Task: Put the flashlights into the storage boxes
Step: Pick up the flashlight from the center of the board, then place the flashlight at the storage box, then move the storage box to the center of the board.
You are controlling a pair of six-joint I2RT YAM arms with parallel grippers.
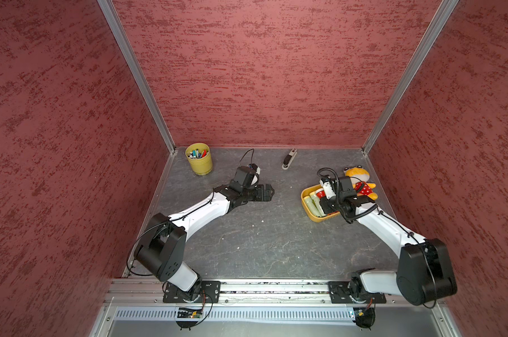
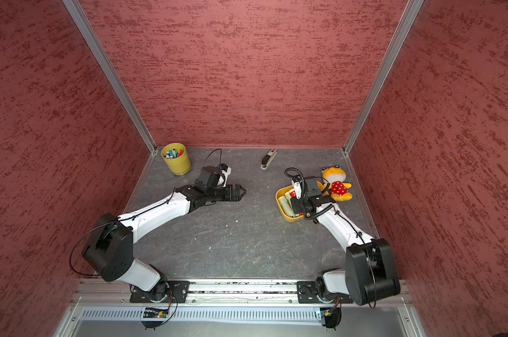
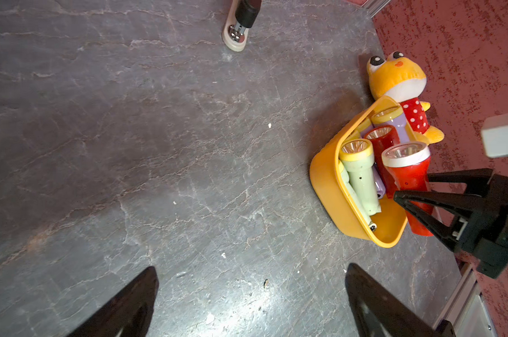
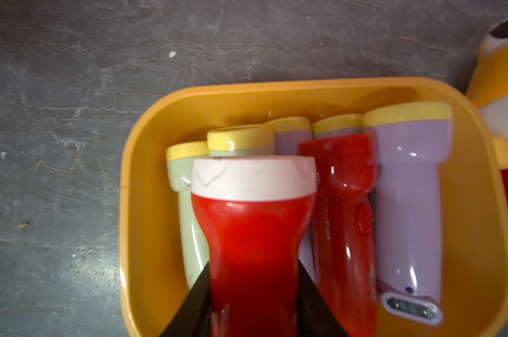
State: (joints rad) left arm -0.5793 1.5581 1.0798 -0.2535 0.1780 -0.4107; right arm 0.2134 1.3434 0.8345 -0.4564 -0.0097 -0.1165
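The orange-yellow storage box (image 4: 136,204) sits at the table's right side in both top views (image 1: 308,201) (image 2: 279,201). Several flashlights lie in it side by side: two pale green (image 4: 185,181), one red (image 4: 343,204) and lilac ones (image 4: 407,189). My right gripper (image 4: 254,286) is shut on the body of a red flashlight with a white head (image 4: 252,233), held just over the ones in the box (image 3: 407,175). My left gripper (image 3: 251,268) hangs open and empty over bare table near the middle (image 1: 271,192).
A plush toy (image 1: 360,181) lies against the box's far right side. A grey-and-white stapler-like object (image 1: 289,159) lies near the back wall. A yellow ribbed cup of pens (image 1: 200,163) stands in the back left corner. Red walls close three sides.
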